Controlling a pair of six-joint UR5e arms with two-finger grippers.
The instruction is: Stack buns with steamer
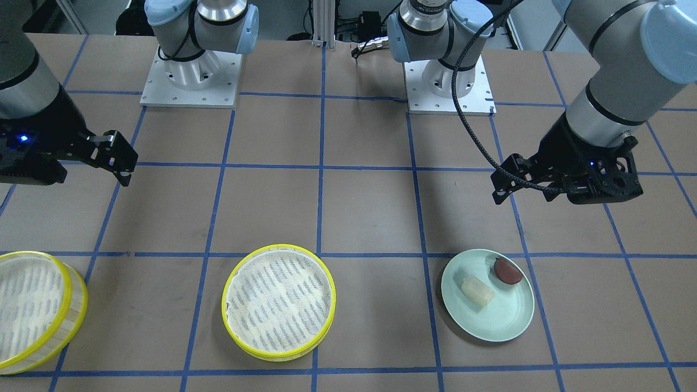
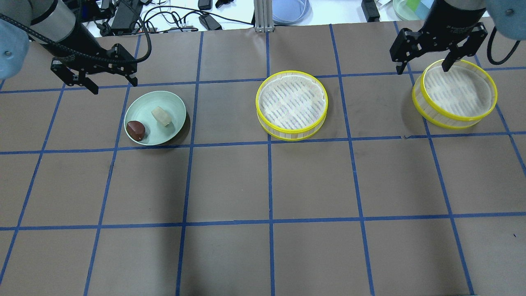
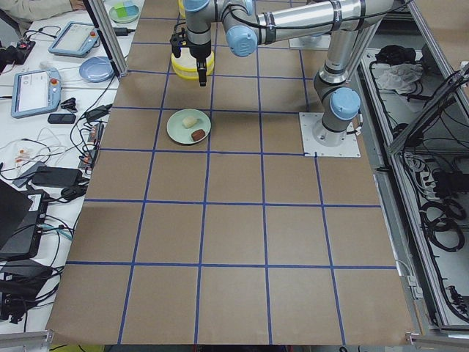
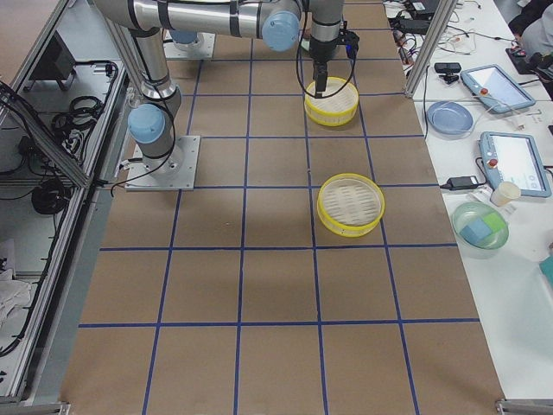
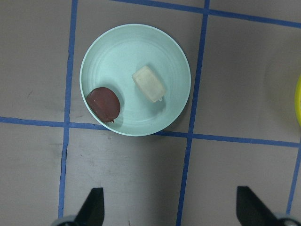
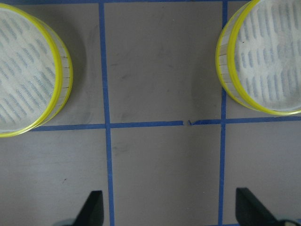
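The cream-white bun (image 2: 161, 116) and the reddish-brown bun (image 2: 136, 130) lie side by side on a pale green plate (image 2: 174, 102) at the table's left. One steamer tray (image 2: 292, 105) stands empty at the middle, the other (image 2: 455, 95) empty at the far right. My left gripper (image 2: 113, 84) is open and empty, hovering just beyond the plate. The left wrist view shows both buns (image 5: 149, 83) (image 5: 104, 103) ahead of the open gripper (image 5: 170, 209). My right gripper (image 2: 422, 68) is open and empty, above the left rim of the right tray. Its wrist view shows both trays (image 6: 28, 70) (image 6: 263, 61).
The table is brown paper with a blue tape grid. The two arm bases (image 1: 190, 76) (image 1: 449, 81) stand on the robot's side. Cables, tablets and spare plates (image 2: 289, 8) lie past the far edge. A metal post (image 2: 260, 16) stands at the far edge's middle.
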